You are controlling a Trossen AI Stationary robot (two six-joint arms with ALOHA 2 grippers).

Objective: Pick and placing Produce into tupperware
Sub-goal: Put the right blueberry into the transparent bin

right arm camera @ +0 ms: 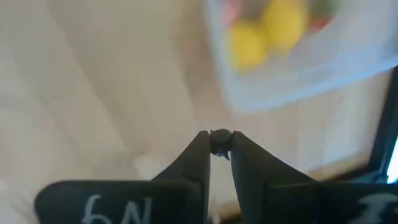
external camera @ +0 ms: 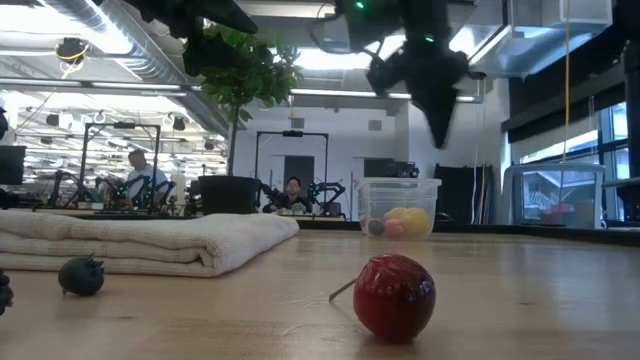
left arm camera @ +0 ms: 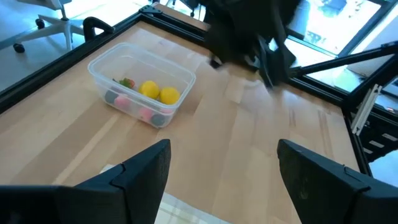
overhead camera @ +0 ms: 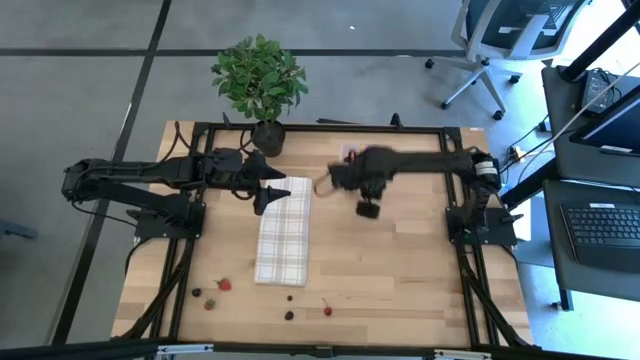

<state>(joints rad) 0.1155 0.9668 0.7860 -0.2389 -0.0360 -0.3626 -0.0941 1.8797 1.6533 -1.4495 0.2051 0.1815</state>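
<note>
The clear tupperware stands on the table's far side and holds two yellow pieces and some pink and dark ones; in the high view my right arm partly covers it. My right gripper hangs in the air a little nearer than the tupperware, pointing steeply down, shut on a tiny dark piece of produce. My left gripper waits open above the far end of the checked cloth. More produce lies near the front edge: a red piece and a dark one. My right gripper pinches the tiny dark piece between the very tips of its two fingers, coming from above and pointing steeply down. The piece is lifted clear of the table.
A potted plant stands at the far edge, left of the tupperware. The folded checked cloth lies in the table's middle. Loose pieces lie on the near left and near the front edge. Bare wood lies to the right of the cloth.
</note>
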